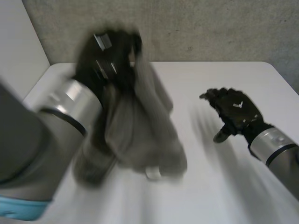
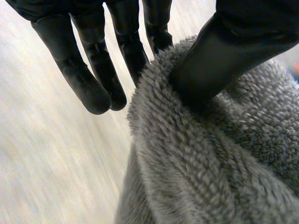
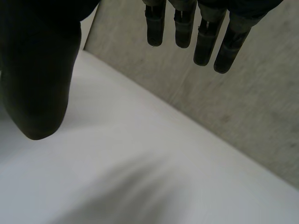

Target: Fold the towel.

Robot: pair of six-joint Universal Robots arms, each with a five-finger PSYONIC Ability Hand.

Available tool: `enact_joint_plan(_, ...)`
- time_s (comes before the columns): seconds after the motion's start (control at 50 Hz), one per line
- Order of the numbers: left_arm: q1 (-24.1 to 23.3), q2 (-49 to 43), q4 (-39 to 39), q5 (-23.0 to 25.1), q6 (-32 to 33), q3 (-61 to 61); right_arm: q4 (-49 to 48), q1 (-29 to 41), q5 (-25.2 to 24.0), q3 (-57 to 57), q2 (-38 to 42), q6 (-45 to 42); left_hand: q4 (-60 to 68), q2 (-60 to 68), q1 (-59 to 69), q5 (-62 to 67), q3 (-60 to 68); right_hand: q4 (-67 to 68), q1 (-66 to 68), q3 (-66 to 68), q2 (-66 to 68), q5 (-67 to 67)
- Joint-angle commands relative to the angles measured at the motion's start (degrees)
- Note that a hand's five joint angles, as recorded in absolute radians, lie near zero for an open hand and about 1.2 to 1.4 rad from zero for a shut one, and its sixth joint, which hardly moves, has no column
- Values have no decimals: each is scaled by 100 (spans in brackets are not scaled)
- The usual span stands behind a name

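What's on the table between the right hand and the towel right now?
Nothing: in the head view the stretch of table between the right hand and the towel is bare. The towel hangs from the left hand.

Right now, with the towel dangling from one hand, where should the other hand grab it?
Probably the low hanging corner by the white tag, coming from the robot's right. The left hand pinches the towel at its top, so it hangs bunched, and the open right hand is free on that side.
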Motion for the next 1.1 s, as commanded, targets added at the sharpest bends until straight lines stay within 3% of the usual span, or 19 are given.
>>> enact_joint_plan(0.02,30,570,937,-262,-153,85,619,29,288,-573,-808,80,-668,-412,37,-1368,-798,-465,-344,-404,-437,-342)
enact_joint_plan(0.12,21,-256,638,-227,-4,-126,734,82,990,-1038,-1222,142,-668,-412,37,-1368,-798,-465,-344,-404,-437,-342)
enact_joint_plan(0.16,21,-1201,-61,-245,232,-38,778,82,1221,-1216,-1293,142,-668,-412,37,-1368,-798,-465,-344,-404,-437,-342)
enact_joint_plan(0.18,21,-1205,-65,-245,234,-38,865,91,1412,-1398,-1311,142,-668,-412,37,-1368,-798,-465,-344,-404,-437,-342)
enact_joint_plan(0.2,-57,-1579,-579,-288,338,84,866,91,1414,-1400,-1311,142,-3713,-3457,-3008,-4413,-3843,-465,-344,-404,-437,-342)
enact_joint_plan(0.22,-58,-1583,-584,-289,339,85,1023,109,1554,-1583,-1293,151,-3744,-3488,-3039,-4444,-3874,-465,-344,-404,-437,-342)
enact_joint_plan(0.24,-110,-1766,-1123,-332,365,259,1250,161,1686,-1793,-1241,159,-7407,-7152,-6703,-8107,-7537,-465,-344,-404,-437,-342)
enact_joint_plan(0.32,29,-1777,-2103,-420,16,717,1727,302,1836,-2147,-1030,309,-7629,-7374,-6925,-8330,-7759,-465,-344,-404,-437,-342)
enact_joint_plan(0.48,574,-1172,-2157,-447,-794,982,2070,539,1907,-2384,-564,1030,-7629,-7374,-6925,-8329,-7759,-465,-344,-404,-437,-342)
enact_joint_plan(0.58,812,-1021,-2157,-456,-847,990,2088,522,1889,-2384,-441,1074,-7629,-7374,-6925,-8329,-7759,-465,-344,-404,-437,-342)
enact_joint_plan(0.98,856,-1012,-2166,-465,-777,1017,2079,531,1872,-2323,-458,1039,-7629,-7374,-6925,-8329,-7759,-465,-344,-404,-437,-342)
enact_joint_plan(1.1,865,-1038,-2148,-447,-751,982,2070,636,1635,-2235,-441,934,-7612,-7357,-6908,-8313,-7742,-465,-344,-404,-437,-342)
